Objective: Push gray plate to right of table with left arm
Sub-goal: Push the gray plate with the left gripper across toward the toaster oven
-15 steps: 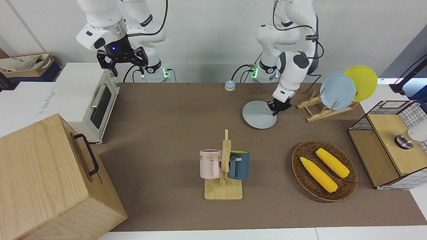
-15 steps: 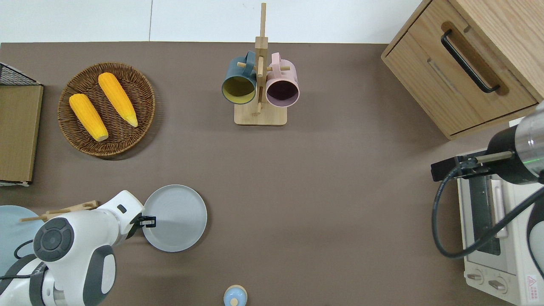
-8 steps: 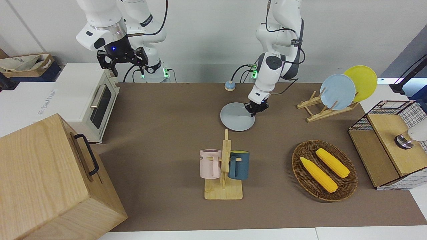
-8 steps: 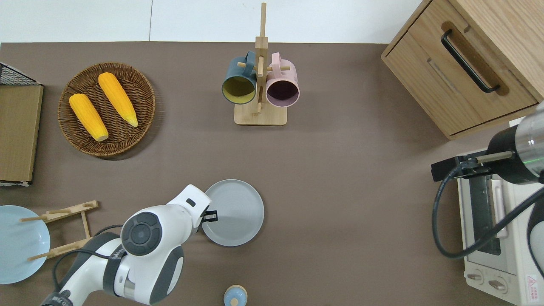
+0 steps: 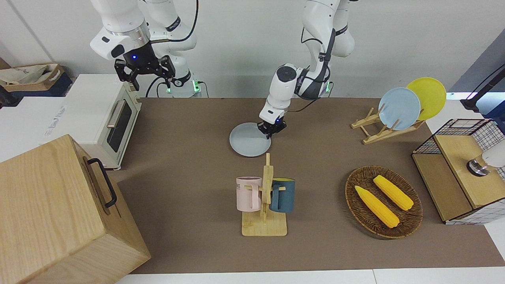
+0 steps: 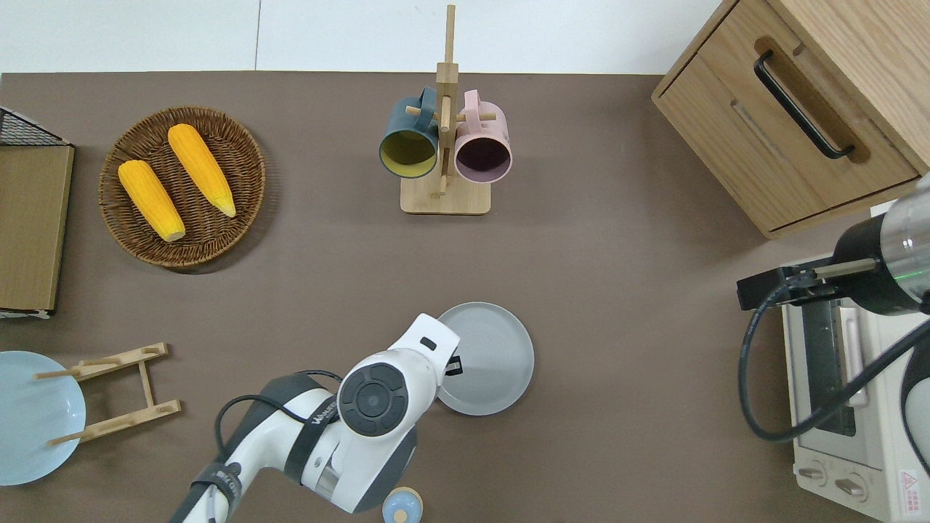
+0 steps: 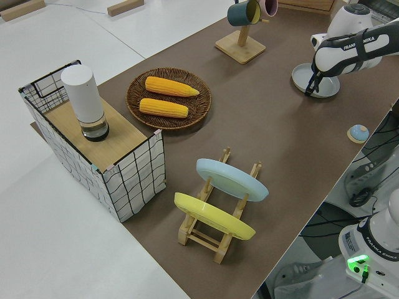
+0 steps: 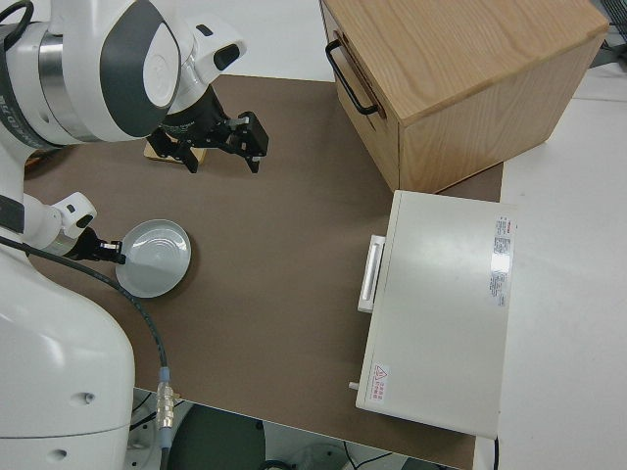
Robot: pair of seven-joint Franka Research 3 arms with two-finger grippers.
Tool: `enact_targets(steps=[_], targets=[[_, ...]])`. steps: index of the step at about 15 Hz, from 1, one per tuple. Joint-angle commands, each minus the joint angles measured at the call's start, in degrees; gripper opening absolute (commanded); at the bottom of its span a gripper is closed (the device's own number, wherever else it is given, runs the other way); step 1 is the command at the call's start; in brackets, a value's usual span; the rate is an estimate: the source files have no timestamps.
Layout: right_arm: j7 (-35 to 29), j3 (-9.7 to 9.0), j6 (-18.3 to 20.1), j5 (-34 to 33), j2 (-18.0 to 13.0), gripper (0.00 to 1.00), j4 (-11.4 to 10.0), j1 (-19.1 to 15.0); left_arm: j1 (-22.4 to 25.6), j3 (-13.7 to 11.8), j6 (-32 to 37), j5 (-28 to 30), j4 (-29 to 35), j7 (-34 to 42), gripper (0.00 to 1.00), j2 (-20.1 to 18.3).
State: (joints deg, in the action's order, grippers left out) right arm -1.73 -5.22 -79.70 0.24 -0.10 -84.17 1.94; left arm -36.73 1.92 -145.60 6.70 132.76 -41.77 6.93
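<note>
On the brown table, I see my left claw at the gray plate's rim; its fingers are closed on the rim. Right arm parked.

In the overhead view the left arm's white wrist covers most of the left gripper and the edge of the gray plate where it meets it; the gripper's fingers are closed on the plate's rim. That view's edge cuts off the light-blue plate, the wire basket, the wooden cabinet and the toaster oven, and the right arm's wrist hides part of the oven. The bell at the robots' edge of the desk is cut by the bottom border. In the front view the cabinet runs out of frame.
</note>
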Motion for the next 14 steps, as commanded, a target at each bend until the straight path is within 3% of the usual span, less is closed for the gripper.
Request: enact_targets(steps=[1, 9, 14], targets=[[0.1, -0.32, 0.7, 0.5, -0.4, 0.983, 0.0, -0.6, -5.6, -0.5, 0.0, 0.2, -8.0, -6.7, 0.0, 8.7], [0.1, -0.32, 0.7, 0.5, -0.4, 0.983, 0.0, -0.6, -12.6, -0.5, 5.9, 0.2, -23.7, -15.3, 0.0, 18.0], [0.1, -0.32, 0.7, 0.5, -0.4, 0.983, 0.0, -0.6, -14.1, -0.6, 5.9, 0.2, -24.2, -15.7, 0.0, 18.5]])
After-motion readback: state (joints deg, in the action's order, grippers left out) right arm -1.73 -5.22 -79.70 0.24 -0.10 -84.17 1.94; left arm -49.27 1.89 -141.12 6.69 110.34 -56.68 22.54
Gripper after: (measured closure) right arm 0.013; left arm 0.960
